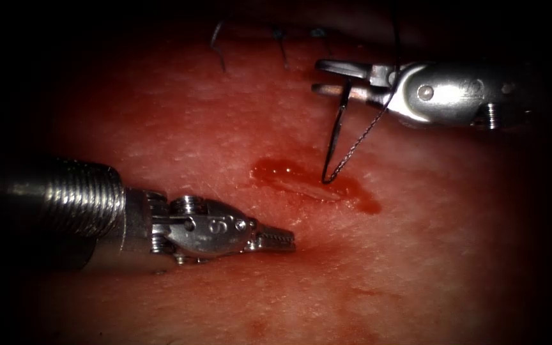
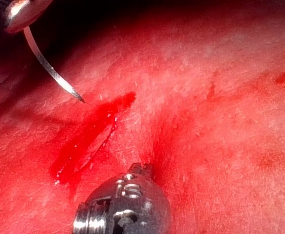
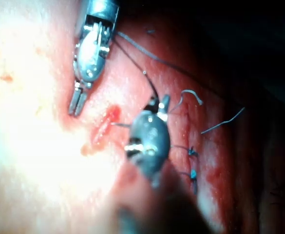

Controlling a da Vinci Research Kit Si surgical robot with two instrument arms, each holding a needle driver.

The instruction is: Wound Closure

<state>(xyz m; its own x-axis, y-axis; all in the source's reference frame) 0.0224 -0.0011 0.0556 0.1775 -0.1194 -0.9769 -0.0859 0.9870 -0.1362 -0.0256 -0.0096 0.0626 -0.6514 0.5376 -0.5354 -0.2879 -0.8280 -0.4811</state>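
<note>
- The left end effector (image 1: 276, 240) lies low on the tissue (image 1: 455, 255), just to the left of the cut (image 1: 317, 185) and a little below it. Its jaws are closed and hold nothing.
- The cut is a short slit with red fluid (image 1: 276, 171) pooled in and around it. I see no stitch across it.
- The needle (image 1: 335, 137) hangs point down near the cut. Its tip sits a little short of the cut, and I cannot tell if it touches the skin. It is not in the tissue.
- The thread (image 1: 365, 131) runs from the needle's blunt end up toward the right tool.
- The right end effector (image 1: 333, 76) is above the cut and to its right. It grips the needle partway along.
- Old cut ends of thread (image 1: 217, 45) stick up far above the cut.
- My guess: this is the lining-up step before a first bite, which calls for a steady aim at the cut's edge.
</note>
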